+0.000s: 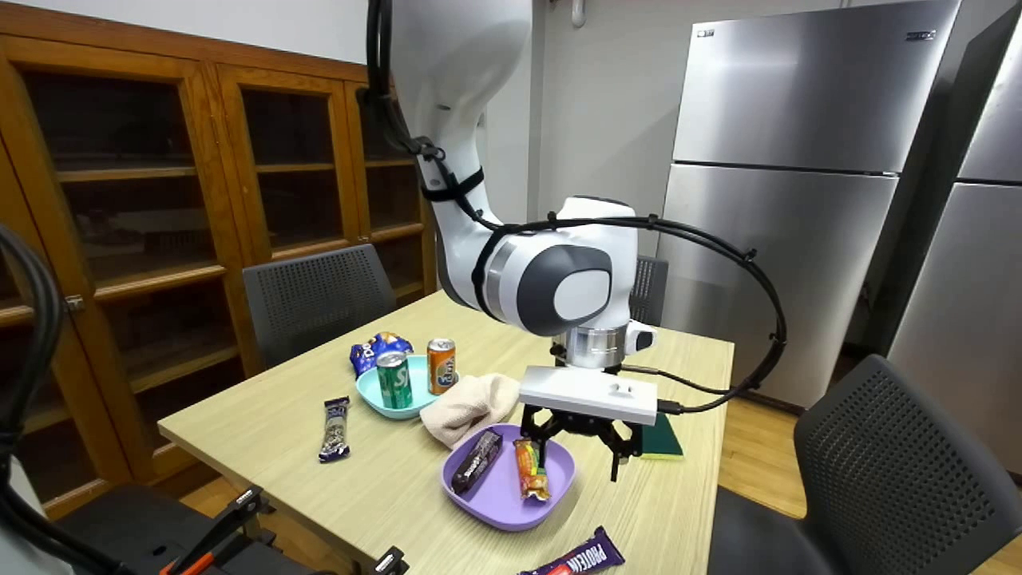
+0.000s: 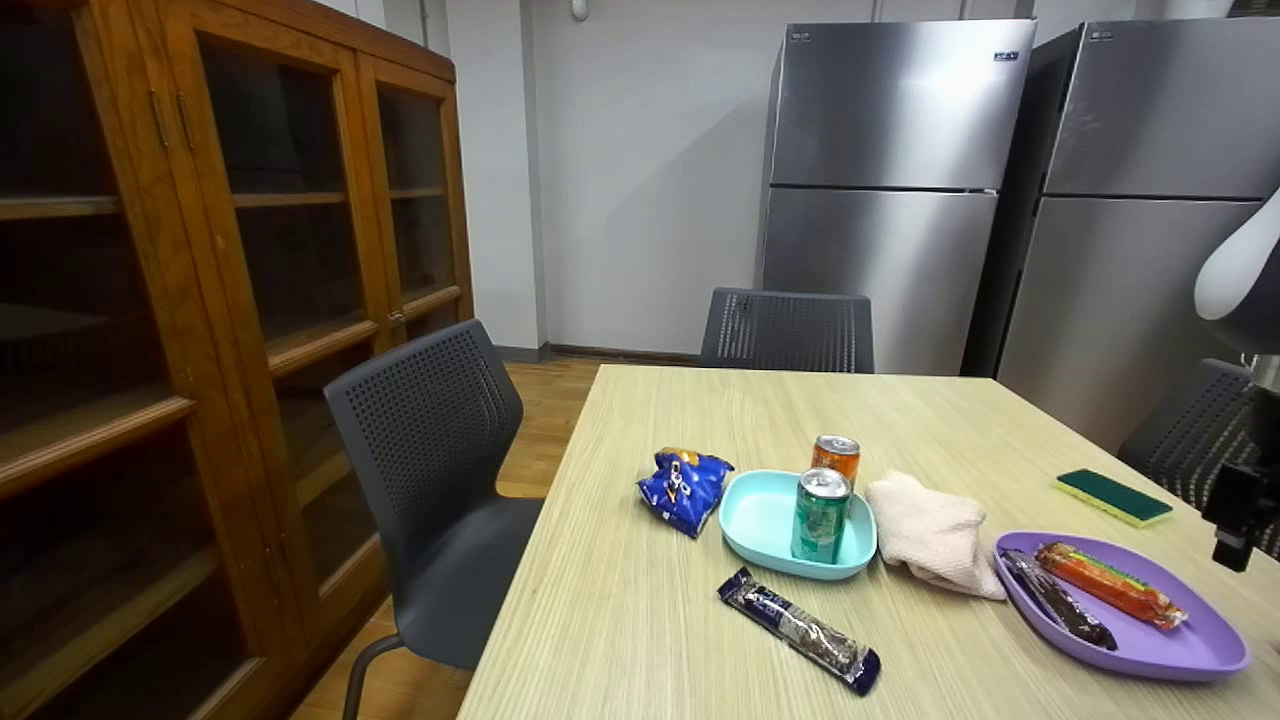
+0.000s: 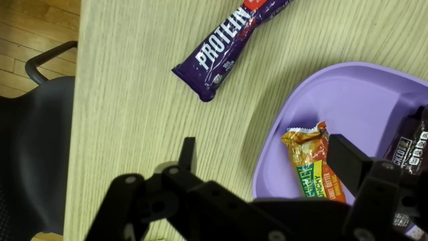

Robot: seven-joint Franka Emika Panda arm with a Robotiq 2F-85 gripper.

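Hovering partly over the shallow purple plastic plate (image 3: 361,107), we hold the black two-fingered gripper (image 3: 262,144) spread and empty. In the plate, at the wrist view's four o'clock, lies the orange foil-wrapped bar (image 3: 312,164). We judge this lining-up; gripping calls for centring, then lowering.

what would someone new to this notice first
Probably the arm, bright white above the table, its end effector hanging open over the rim of the purple tray. Inside that tray, the orange bar stands out next, beside a dark bar. Then comes the green can in the blue tray.
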